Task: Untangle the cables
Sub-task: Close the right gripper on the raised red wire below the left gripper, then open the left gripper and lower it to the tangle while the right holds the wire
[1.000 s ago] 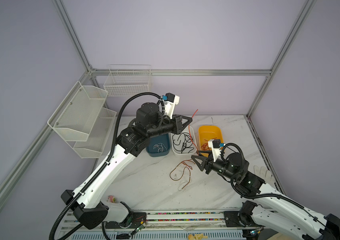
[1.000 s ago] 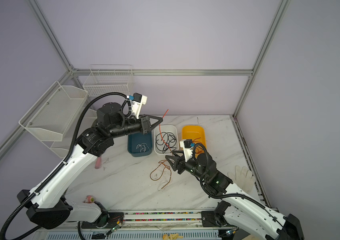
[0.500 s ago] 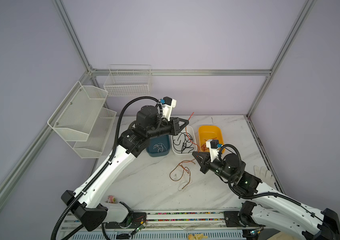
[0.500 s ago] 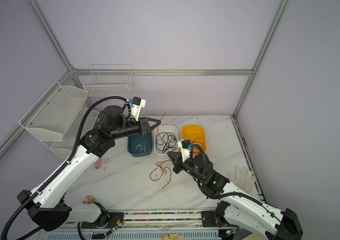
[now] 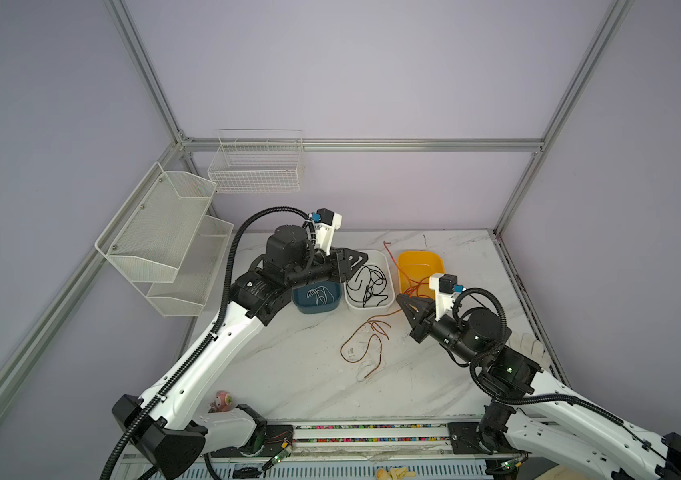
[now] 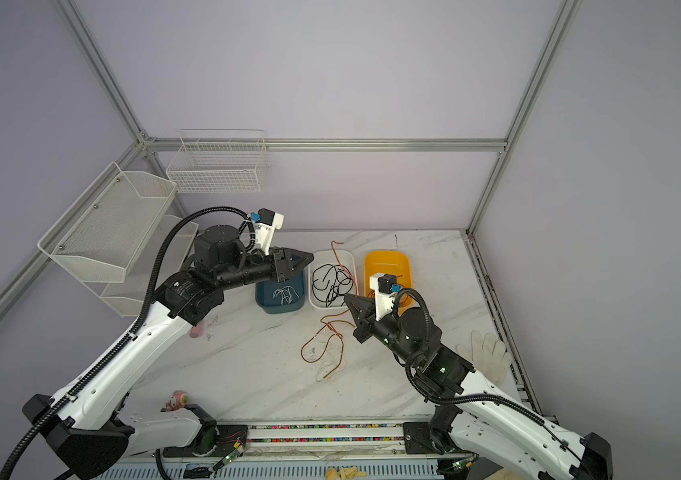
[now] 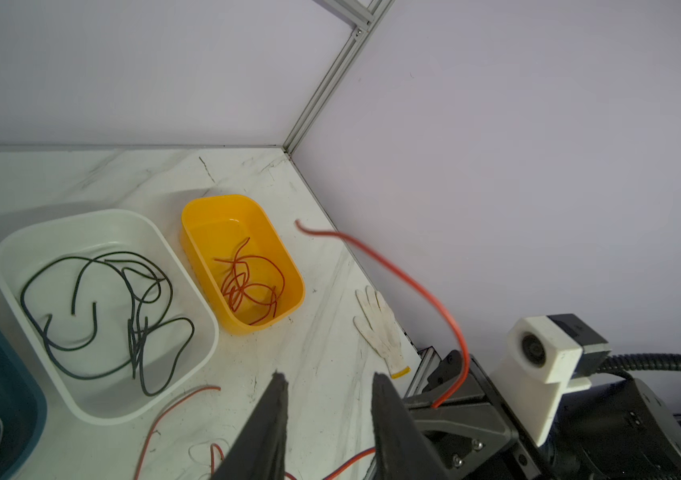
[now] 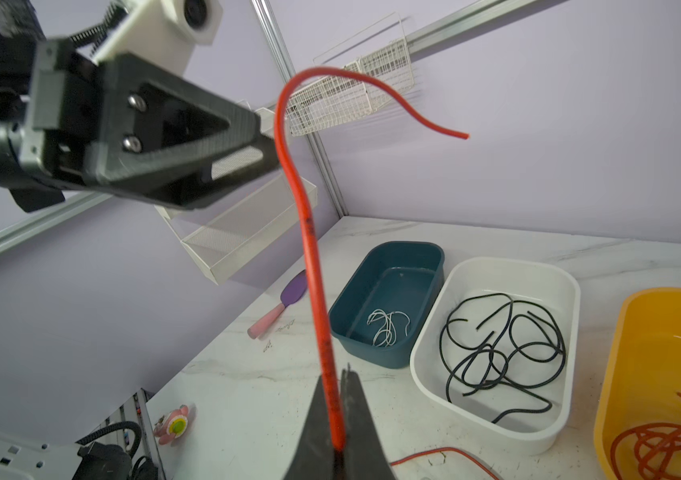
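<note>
My right gripper (image 8: 336, 376) (image 5: 399, 297) is shut on an orange-red cable (image 8: 309, 249) (image 7: 413, 282) (image 5: 392, 262). The cable rises from its jaws and curls free at the top. My left gripper (image 7: 330, 378) (image 5: 365, 255) (image 6: 311, 255) hangs open over the bins, nothing between its fingers, the cable passing beside its tip. The same cable trails down to a loose tangle of orange and pale cables (image 5: 361, 345) (image 6: 322, 345) on the marble. Sorted cables lie in bins: black (image 5: 367, 282), white (image 5: 320, 295), orange-red (image 7: 247, 282).
The blue bin (image 8: 434, 253), white bin (image 5: 388, 266) and yellow bin (image 5: 419, 257) stand in a row at the back. A white glove (image 6: 486, 353) lies at the right edge. Wire baskets (image 5: 164, 232) hang on the left wall. A pink toy (image 5: 222, 401) sits front left.
The right gripper has shut on the orange-red cable. The left gripper has come down, opened and let go of the cable's upper end, which now stands free.
</note>
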Motion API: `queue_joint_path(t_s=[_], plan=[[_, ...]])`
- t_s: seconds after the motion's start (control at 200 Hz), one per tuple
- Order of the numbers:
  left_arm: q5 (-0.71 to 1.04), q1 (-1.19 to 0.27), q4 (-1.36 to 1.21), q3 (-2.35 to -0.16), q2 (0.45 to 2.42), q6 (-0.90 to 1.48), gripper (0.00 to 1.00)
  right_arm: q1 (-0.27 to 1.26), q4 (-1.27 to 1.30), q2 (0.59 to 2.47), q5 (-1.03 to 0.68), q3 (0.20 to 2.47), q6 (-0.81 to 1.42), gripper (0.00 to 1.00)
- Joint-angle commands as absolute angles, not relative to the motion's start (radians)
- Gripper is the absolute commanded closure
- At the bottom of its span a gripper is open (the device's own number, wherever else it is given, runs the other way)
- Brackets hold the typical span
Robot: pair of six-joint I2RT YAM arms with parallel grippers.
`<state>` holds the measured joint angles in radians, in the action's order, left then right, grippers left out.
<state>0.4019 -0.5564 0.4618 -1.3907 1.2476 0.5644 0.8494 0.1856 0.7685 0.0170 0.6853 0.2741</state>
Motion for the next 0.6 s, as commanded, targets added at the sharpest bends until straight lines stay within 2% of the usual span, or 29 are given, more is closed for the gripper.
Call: queue_joint_path(t_s=[0.0, 0.19, 0.325, 0.595], plan=[[0.39, -0.549, 0.448, -1.293, 1.206, 0.512, 0.6, 0.854, 0.158, 0.735, 0.096, 0.736, 0.258, 1.0], [0.47, -0.551, 0.357, -1.128, 1.156, 0.514, 0.5, 0.854, 0.174, 0.718, 0.106, 0.779, 0.288, 1.0], [0.598, -0.55, 0.234, -1.013, 1.135, 0.534, 0.39, 0.854, 0.197, 0.718, 0.097, 0.804, 0.323, 1.0], [0.702, -0.558, 0.143, -0.858, 1.132, 0.61, 0.35, 0.854, 0.248, 0.701, 0.077, 0.841, 0.38, 1.0]])
